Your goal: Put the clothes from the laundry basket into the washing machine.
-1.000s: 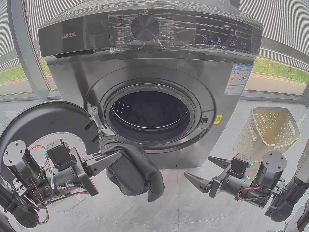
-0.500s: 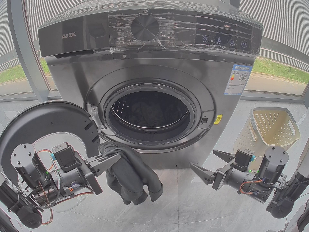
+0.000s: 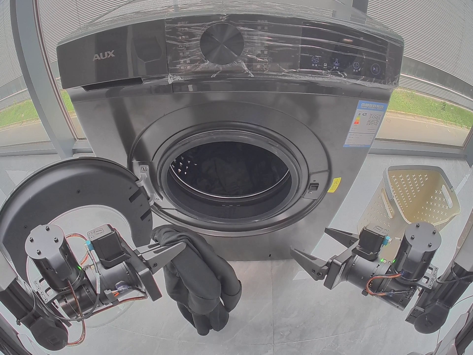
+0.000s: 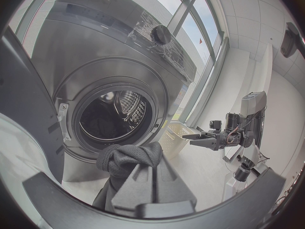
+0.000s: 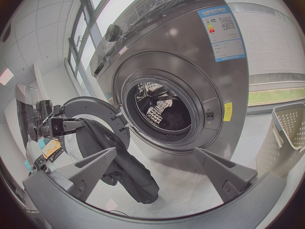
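Some dark clothes (image 3: 224,171) lie inside the washing machine (image 3: 231,99), the laundry basket (image 3: 419,198) looks empty, and seemingly the last dark garment (image 3: 197,277) hangs clamped in the left gripper (image 3: 177,247) below the opening, the right gripper (image 3: 313,245) spread wide, empty.

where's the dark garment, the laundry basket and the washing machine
dark garment (image 3: 197,277), head view, middle of the hanging bundle
laundry basket (image 3: 419,195), head view, perforated inner wall
washing machine (image 3: 118,119), head view, front panel beside the drum opening

A glossy pale grey tiled floor (image 3: 295,316) spans the near ground; far behind, a grey-framed glass window wall (image 3: 37,75) shows a green grass strip (image 3: 428,105) at right
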`<state>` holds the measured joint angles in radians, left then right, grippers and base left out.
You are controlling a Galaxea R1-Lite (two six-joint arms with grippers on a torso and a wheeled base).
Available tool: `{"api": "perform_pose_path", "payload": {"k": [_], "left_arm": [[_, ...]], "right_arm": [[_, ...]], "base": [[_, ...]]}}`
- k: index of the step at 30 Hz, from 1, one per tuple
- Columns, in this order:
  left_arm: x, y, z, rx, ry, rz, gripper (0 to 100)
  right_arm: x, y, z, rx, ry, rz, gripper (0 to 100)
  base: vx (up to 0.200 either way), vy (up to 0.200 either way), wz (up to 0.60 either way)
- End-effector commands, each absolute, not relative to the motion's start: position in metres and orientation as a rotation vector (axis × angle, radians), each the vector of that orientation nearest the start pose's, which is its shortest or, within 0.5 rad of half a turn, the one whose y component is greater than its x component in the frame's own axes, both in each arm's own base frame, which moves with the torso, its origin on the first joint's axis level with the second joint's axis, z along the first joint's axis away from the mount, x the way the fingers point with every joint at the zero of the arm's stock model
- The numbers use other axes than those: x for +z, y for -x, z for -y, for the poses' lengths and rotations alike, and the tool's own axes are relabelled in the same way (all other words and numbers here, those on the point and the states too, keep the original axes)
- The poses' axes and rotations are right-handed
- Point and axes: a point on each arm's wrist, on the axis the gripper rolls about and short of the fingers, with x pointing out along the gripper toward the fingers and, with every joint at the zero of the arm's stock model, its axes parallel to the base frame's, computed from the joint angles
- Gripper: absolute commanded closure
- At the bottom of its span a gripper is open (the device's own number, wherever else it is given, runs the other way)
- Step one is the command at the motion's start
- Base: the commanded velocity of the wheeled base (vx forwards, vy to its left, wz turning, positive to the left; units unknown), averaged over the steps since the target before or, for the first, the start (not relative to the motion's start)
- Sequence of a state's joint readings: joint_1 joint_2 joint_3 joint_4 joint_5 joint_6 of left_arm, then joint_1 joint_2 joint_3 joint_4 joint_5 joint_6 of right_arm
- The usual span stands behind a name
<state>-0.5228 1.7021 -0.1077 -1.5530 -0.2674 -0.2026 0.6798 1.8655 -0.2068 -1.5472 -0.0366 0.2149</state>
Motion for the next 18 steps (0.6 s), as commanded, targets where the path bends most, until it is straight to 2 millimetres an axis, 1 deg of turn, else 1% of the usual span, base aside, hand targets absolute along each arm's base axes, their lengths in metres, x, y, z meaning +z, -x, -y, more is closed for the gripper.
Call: {"api": "perform_pose_path", "payload": {"k": [1, 5, 11, 18], "left_arm": [[0.1103, -0.1803, 0.1108, -0.782, 0.146, -0.140, 100], [0.1101, -0.1806, 0.1111, -0.784, 0.130, -0.135, 100], [0.1050, -0.1830, 0.1123, -0.779, 0.122, -0.156, 100], [0.1040, -0.1827, 0.1129, -0.780, 0.120, -0.162, 100]], "right_arm": [[0.0938, -0.1937, -0.1564, 0.630, -0.165, -0.180, 0], [0.0933, -0.1940, -0.1571, 0.631, -0.165, -0.181, 0], [0.0905, -0.1943, -0.1579, 0.632, -0.161, -0.192, 0], [0.0905, -0.1943, -0.1579, 0.632, -0.161, -0.192, 0]], "base": [[0.000, 0.000, 0.00], [0.000, 0.000, 0.00], [0.200, 0.000, 0.00], [0.000, 0.000, 0.00]]}}
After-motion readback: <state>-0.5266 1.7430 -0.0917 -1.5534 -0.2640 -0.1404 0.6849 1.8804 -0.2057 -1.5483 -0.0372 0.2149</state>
